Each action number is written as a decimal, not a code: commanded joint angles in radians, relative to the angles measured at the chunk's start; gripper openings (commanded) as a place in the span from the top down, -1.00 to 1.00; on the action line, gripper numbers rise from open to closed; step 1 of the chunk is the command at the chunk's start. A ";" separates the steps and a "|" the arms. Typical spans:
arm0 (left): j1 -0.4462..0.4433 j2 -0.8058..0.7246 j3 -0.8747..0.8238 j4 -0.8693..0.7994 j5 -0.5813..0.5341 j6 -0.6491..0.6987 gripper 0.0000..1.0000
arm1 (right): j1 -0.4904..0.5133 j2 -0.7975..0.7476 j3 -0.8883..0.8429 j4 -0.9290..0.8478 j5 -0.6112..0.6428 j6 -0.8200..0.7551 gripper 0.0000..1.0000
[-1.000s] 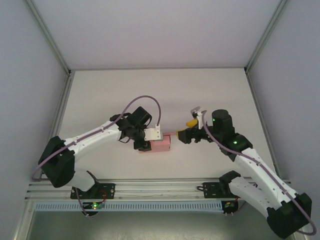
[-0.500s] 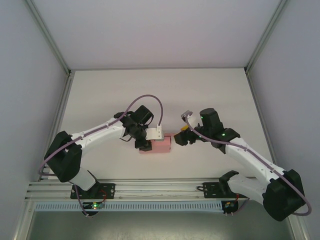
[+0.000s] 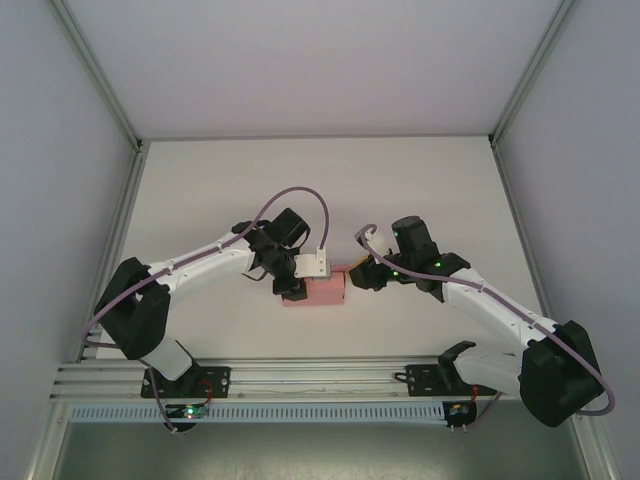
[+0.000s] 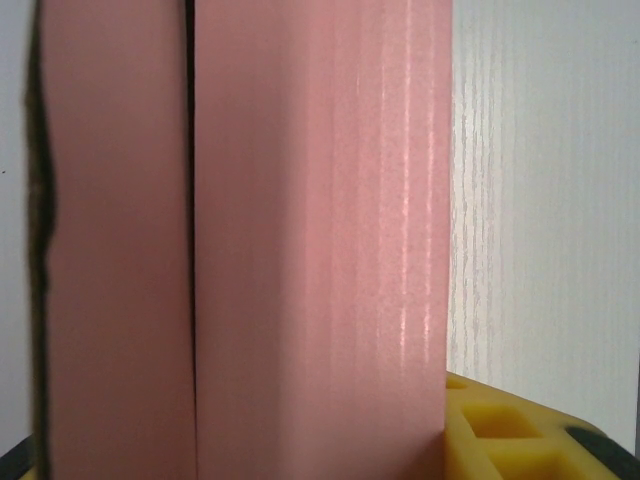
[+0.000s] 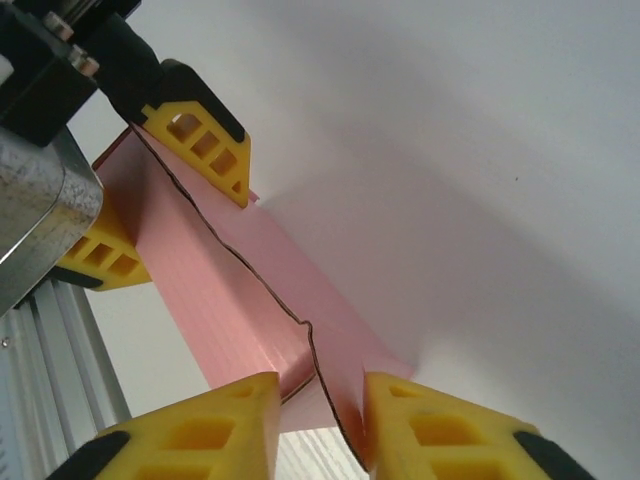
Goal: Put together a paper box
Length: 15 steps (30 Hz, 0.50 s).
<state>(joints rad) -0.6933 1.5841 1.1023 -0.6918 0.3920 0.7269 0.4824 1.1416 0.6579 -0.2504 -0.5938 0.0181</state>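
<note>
Between both jaws, paper box (image 3: 325,292), pinched widthwise

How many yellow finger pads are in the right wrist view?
4. Two pads at the bottom, on the right end effector, either side of the paper box's flap; two pads upper left, on the left end effector, gripping its far end.
</note>
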 commanded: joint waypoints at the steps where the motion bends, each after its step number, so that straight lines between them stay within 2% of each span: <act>1: 0.010 0.030 0.004 -0.049 -0.034 0.008 0.15 | 0.013 0.004 0.025 0.009 -0.041 -0.007 0.65; 5: 0.010 0.033 0.008 -0.053 -0.035 -0.001 0.15 | 0.024 0.000 0.041 -0.002 -0.055 0.035 0.83; 7: 0.009 0.036 0.012 -0.052 -0.037 -0.005 0.15 | 0.031 -0.003 0.047 0.001 -0.054 0.076 0.86; 11: 0.009 0.048 0.025 -0.051 -0.050 -0.023 0.15 | 0.043 0.000 0.061 0.018 -0.039 0.242 1.00; 15: 0.010 0.059 0.034 -0.051 -0.059 -0.030 0.12 | 0.046 0.030 0.088 0.034 -0.087 0.447 1.00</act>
<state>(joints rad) -0.6914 1.6058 1.1263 -0.7048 0.3882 0.7212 0.5007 1.1568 0.6907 -0.2665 -0.5789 0.2821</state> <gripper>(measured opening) 0.440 0.051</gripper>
